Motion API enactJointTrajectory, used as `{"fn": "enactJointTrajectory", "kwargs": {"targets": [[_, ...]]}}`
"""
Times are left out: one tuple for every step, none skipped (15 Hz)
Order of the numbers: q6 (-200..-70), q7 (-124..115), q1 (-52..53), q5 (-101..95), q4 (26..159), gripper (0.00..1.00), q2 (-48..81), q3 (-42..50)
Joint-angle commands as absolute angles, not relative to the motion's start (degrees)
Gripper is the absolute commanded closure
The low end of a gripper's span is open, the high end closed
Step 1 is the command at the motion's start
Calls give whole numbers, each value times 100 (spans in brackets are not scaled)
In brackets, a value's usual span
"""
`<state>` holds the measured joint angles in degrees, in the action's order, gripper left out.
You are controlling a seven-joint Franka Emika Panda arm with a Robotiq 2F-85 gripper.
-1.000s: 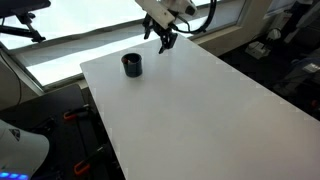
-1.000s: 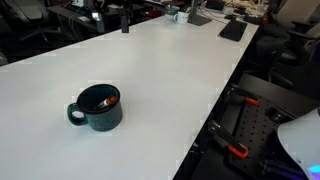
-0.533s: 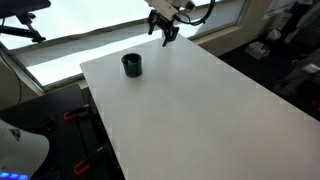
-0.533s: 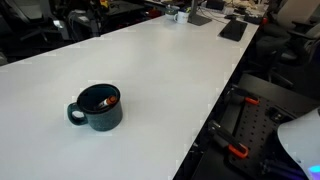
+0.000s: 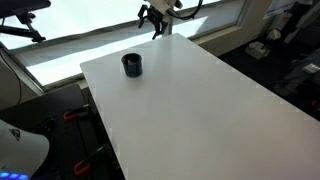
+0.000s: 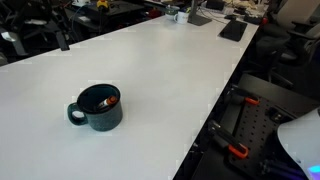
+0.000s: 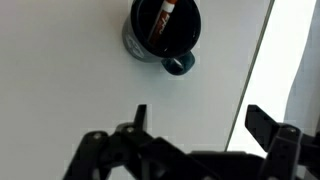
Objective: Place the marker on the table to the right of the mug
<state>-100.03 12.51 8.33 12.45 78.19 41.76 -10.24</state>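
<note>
The dark mug point(image 5: 132, 64) stands upright near a corner of the white table point(image 5: 200, 100); it also shows in the other exterior view point(image 6: 97, 108) and at the top of the wrist view point(image 7: 165, 30). The marker point(image 7: 165, 18), a thin stick with red and dark parts, leans inside the mug; its tip shows in an exterior view point(image 6: 108, 100). My gripper point(image 5: 155, 18) hangs in the air over the table's far edge, apart from the mug. In the wrist view the gripper point(image 7: 200, 120) is open and empty, with its jaws wide apart.
Bright window panels point(image 5: 90, 40) run behind the table's far edge. Dark equipment and cables point(image 6: 250, 120) lie on the floor past the table's side. A keyboard-like object point(image 6: 233, 29) and small items sit at the table's far end.
My gripper has drifted back and a little left over the table's far edge. It stays open. The mug and the marker have not moved.
</note>
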Motion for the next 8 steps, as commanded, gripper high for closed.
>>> {"fn": "enactJointTrajectory", "kwargs": {"targets": [[-9991, 968, 1086, 1020, 7449, 0, 4521, -1023], [-10075, 939, 1157, 960, 7495, 0, 4540, -1019], [-10149, 908, 1230, 902, 7564, 0, 4535, -1019], [-10239, 830, 1296, 841, 7627, 0, 4522, -1008], [-10282, 782, 1355, 780, 7663, 0, 4517, -1009], [-10364, 712, 1411, 714, 7739, 0, 4477, -999], [-10451, 640, 1466, 670, 7825, 0, 4418, -1004], [-10591, 595, 1515, 590, 7955, 0, 4328, -997]]}}
